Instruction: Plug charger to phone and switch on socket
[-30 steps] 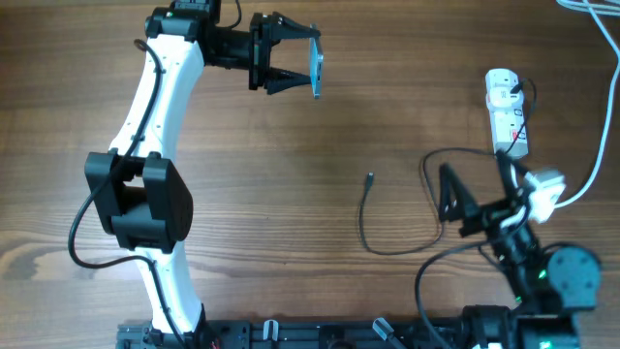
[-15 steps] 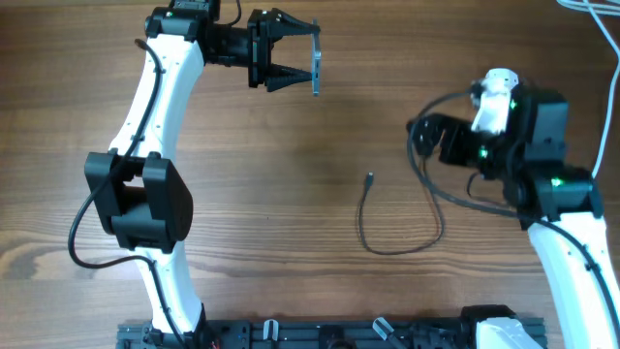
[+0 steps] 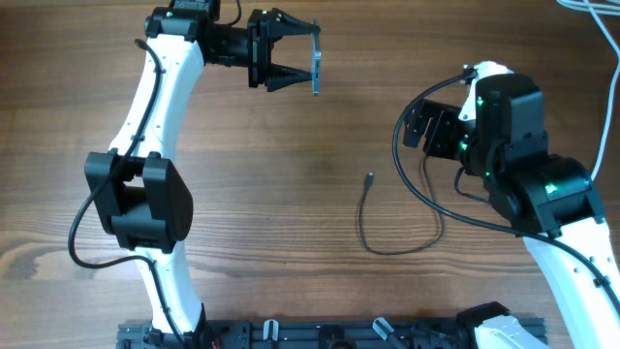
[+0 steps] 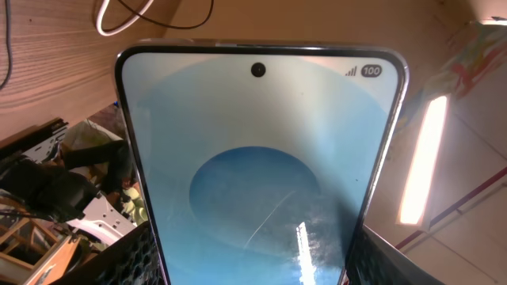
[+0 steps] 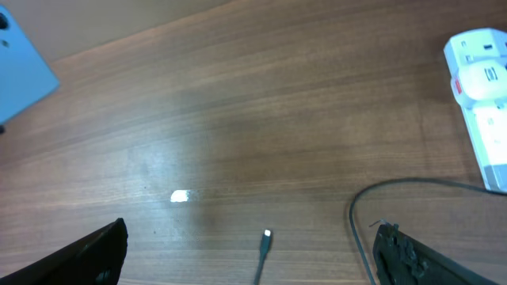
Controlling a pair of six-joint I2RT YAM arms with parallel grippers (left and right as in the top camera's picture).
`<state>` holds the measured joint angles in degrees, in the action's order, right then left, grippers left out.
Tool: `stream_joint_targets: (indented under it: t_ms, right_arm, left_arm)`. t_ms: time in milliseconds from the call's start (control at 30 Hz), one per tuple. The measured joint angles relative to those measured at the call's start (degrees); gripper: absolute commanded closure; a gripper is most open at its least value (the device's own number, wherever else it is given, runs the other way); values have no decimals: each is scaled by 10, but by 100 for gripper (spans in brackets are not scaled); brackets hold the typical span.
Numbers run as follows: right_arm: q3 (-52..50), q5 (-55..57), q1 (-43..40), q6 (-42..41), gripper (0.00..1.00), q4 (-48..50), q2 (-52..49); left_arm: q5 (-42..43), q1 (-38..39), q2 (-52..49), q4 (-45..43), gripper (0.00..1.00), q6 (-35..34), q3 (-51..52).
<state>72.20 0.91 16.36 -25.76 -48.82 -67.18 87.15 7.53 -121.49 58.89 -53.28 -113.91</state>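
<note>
My left gripper [image 3: 302, 66] is shut on the phone [image 3: 316, 67] and holds it on edge above the far middle of the table. In the left wrist view the cyan screen of the phone [image 4: 257, 166] fills the frame between my fingers [image 4: 135, 257]. The charger, a thin black cable [image 3: 392, 249], loops on the table, its tip [image 3: 370, 178] lying free. My right gripper [image 3: 427, 129] is open and empty, above and to the right of the tip. The right wrist view shows the tip [image 5: 265, 241] between my open fingers [image 5: 91, 253]. The socket [image 5: 479, 95] lies at the right there; in the overhead view my right arm hides it.
A thick white cord [image 3: 608, 68] runs along the far right edge. The phone also shows at the top left of the right wrist view [image 5: 24, 75]. The cable arcs near the right finger [image 5: 412, 186]. A black rail [image 3: 329, 334] lines the front edge.
My right arm has swung up from the front right corner to over the socket, its gripper now pointing left toward the cable tip. The left arm and phone have stayed in place.
</note>
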Motion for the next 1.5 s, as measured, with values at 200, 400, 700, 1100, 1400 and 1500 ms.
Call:
stream_joint_targets:
  t_ms: [200,400,700,1100,1400,1500]
  right_arm:
    - [0,-75,0,41,0,18,0]
    - [48,-96,12,23,0,-62,-11]
    - [294,27,167,18,1,-182,-167]
    - [363,157,268,-32,11,-103,-274]
    - [363,221,268,-68,53,-101,-310]
    - [363,221,257,-70,53,-103,-310]
  left_arm:
    - [0,0,0,0,39,0,0]
    - [0,0,0,0,39,0,0]
    - [-13,0,0,0,40,0,0]
    - [-83,33,0,0,41,0,0]
    - [-82,33,0,0,39,0,0]
    - [-69,33,0,0,40,0,0]
